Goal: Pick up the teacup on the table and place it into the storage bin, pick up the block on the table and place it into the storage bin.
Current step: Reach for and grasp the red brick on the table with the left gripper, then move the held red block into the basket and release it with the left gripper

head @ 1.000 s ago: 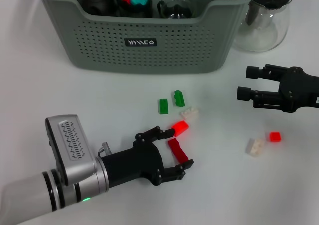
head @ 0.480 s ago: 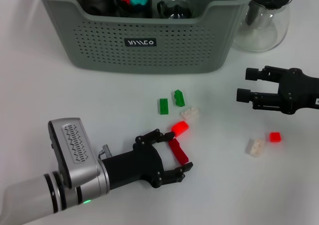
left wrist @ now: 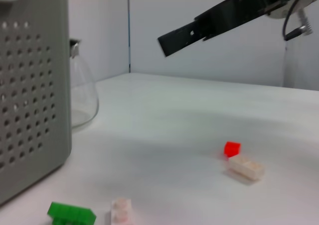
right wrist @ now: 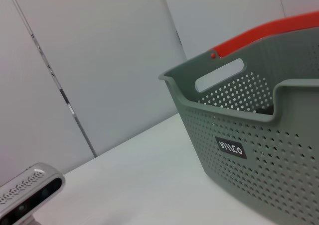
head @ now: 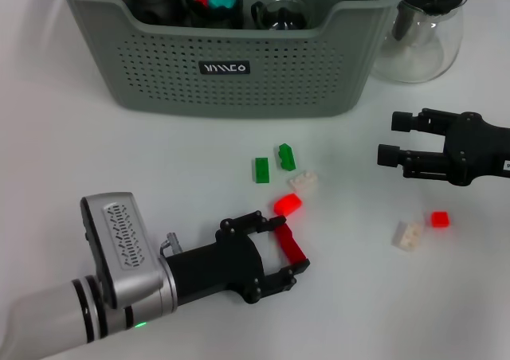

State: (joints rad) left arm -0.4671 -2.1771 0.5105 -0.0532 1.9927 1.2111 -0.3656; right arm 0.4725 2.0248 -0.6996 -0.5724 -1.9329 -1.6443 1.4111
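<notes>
While its fingers stand apart around the dark red block [head: 288, 243], the left gripper [head: 275, 252] sits low on the table [head: 96, 153], well in front of the storage bin [head: 231, 65]. A bright red block [head: 288, 204] lies just beyond that gripper toward the bin, then a white block [head: 304, 181] and two green blocks [head: 273, 163]. Dark rounded items and a glass teacup [head: 279, 13] fill the bin. Beside the bin stands a glass pitcher [head: 422, 33]; in front of the pitcher hangs the right gripper [head: 390, 137], spread and empty.

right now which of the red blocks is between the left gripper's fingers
The long dark red block, lying between the open fingers of the left gripper. The bright red ones lie clear of it.
</notes>
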